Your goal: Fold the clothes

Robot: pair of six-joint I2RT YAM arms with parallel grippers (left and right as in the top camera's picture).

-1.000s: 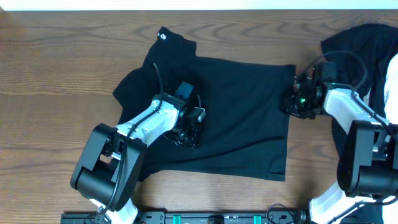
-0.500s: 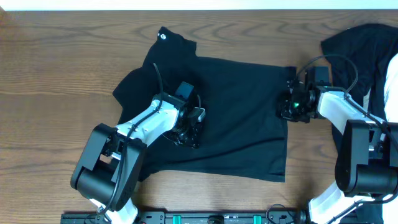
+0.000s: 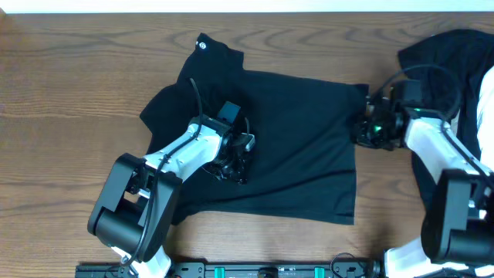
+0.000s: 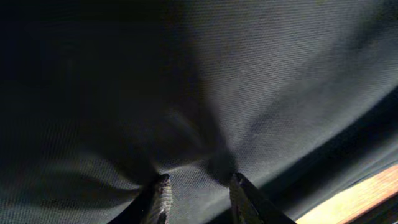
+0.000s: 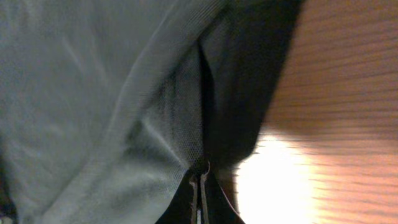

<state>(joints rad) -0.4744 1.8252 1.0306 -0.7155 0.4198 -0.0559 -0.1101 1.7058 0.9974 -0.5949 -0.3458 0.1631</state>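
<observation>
The black garment (image 3: 293,139) lies spread across the middle of the table, with its small round white logo (image 3: 202,44) at the far left corner. My left gripper (image 3: 235,170) presses down on the garment's left half. In the left wrist view its fingers (image 4: 163,190) stand apart with wrinkled black fabric (image 4: 199,93) between the tips. My right gripper (image 3: 363,130) is at the garment's right edge. In the right wrist view (image 5: 200,171) it is shut, pinching a thin fold of that edge (image 5: 186,124) just above the wood.
Another dark garment (image 3: 444,54) lies heaped at the far right corner, next to a white item (image 3: 486,93) at the right edge. Bare wooden table (image 3: 69,93) lies left of and behind the garment.
My right gripper went a little left to the garment's right edge, then came back to the right, to about where it started. The left arm has not moved.
</observation>
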